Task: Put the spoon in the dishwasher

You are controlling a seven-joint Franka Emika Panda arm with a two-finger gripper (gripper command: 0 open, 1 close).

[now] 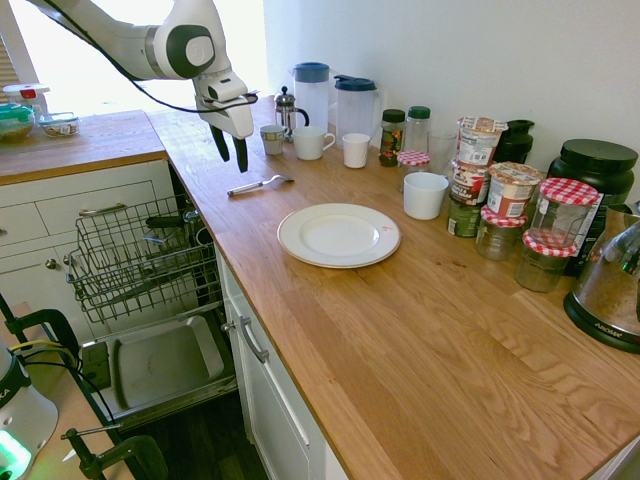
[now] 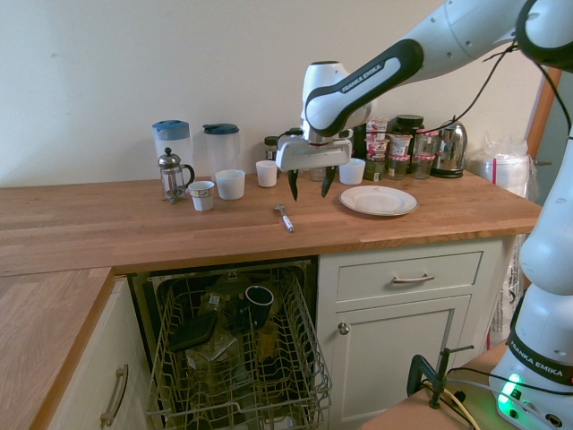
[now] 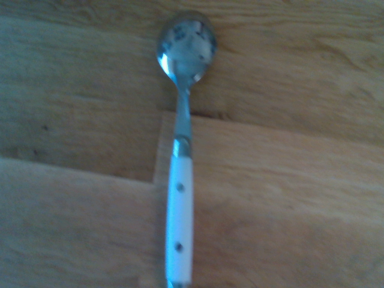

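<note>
The spoon (image 1: 258, 184) lies flat on the wooden counter beside the white plate; the wrist view shows its shiny metal bowl and white riveted handle (image 3: 180, 222). My gripper (image 1: 231, 155) hangs above the counter just over and slightly behind the spoon (image 2: 284, 218), fingers pointing down. In the second exterior view the gripper (image 2: 310, 192) is open with nothing between its fingers. The dishwasher (image 1: 140, 260) stands open below the counter, its dark wire rack (image 2: 237, 358) pulled out and its grey door panel (image 1: 160, 365) folded down.
A white plate (image 1: 338, 235) sits mid-counter. Behind the spoon stand a French press (image 1: 287, 110), two jugs (image 1: 312, 90), and cups (image 1: 312, 143). Jars and tubs (image 1: 500, 205) crowd the right. The rack holds a dark cup (image 2: 259, 303) and other dishes.
</note>
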